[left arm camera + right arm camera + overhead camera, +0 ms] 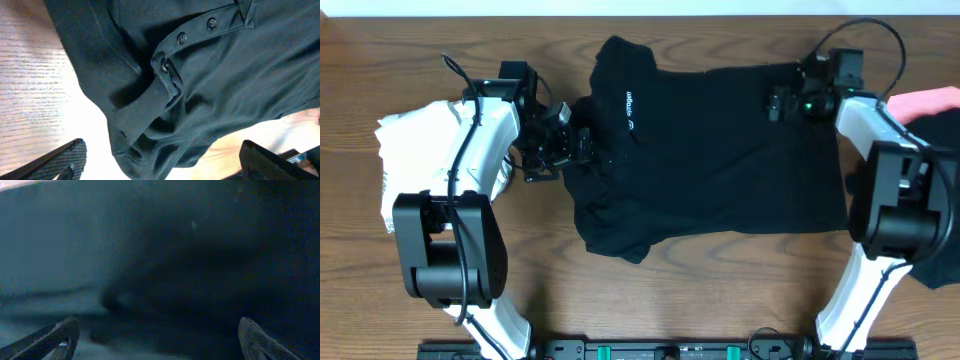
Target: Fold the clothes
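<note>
Both my pincers stand wide open and grip nothing. My left pincer (165, 165) hovers just above the collar end of the black shirt (210, 90), its fingers (60, 160) spread to either side of the cloth with no fabric between them. Right below it I see the placket bunched and folded over on itself, with a row of small dark buttons (181, 38) running along it. Pale wood of the table (30, 75) shows beside the shirt's edge.

My right pincer (160, 340) is just as wide. Its fingers (55, 337) frame dark cloth that fills the view, very close and blurred. I cannot tell whether the tips touch it.

From overhead, the shirt lies spread across the middle of the table, rumpled along its left side, with its small white logo (629, 105) facing up. My left pincer sits at its left edge and my right at its far right corner. Farther out, a white garment (420, 140) lies heaped behind my left arm, and a pink piece (930, 102) lies at the right edge.
</note>
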Action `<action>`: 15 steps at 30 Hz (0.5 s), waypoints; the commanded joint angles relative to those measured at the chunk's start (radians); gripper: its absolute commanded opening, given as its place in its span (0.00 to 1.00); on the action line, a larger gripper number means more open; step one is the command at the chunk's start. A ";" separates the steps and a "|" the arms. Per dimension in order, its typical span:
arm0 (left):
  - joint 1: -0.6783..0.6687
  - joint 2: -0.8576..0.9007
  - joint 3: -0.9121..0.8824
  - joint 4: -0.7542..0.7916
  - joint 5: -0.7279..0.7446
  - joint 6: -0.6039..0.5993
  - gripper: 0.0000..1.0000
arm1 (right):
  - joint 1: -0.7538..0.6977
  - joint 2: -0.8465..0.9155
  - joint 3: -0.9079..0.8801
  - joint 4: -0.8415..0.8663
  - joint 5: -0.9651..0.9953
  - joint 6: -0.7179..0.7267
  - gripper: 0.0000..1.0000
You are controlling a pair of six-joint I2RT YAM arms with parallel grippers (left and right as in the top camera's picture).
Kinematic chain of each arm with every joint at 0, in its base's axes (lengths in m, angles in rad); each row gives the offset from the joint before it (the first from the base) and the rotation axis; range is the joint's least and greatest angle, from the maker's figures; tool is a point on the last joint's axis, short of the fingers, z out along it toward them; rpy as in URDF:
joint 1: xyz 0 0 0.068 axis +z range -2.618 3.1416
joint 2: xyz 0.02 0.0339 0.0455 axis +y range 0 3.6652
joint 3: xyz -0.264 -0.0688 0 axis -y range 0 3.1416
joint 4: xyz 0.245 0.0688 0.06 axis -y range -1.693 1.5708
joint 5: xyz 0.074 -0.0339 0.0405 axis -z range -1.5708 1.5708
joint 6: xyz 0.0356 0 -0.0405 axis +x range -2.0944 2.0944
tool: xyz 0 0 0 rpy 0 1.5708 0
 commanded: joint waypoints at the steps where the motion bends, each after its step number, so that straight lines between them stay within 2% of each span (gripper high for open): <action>1: -0.005 -0.011 0.006 -0.006 0.006 0.018 0.98 | -0.026 -0.133 -0.020 -0.060 0.003 0.005 0.99; 4: -0.005 -0.011 0.006 -0.030 -0.023 0.027 0.98 | -0.038 -0.262 -0.020 -0.186 0.050 0.005 0.99; 9: -0.012 -0.011 0.006 -0.131 -0.157 0.042 0.98 | -0.052 -0.426 -0.020 -0.479 0.121 0.010 0.99; 15: -0.061 -0.021 0.004 -0.188 -0.225 0.052 0.98 | -0.083 -0.482 -0.021 -0.793 0.121 0.017 0.99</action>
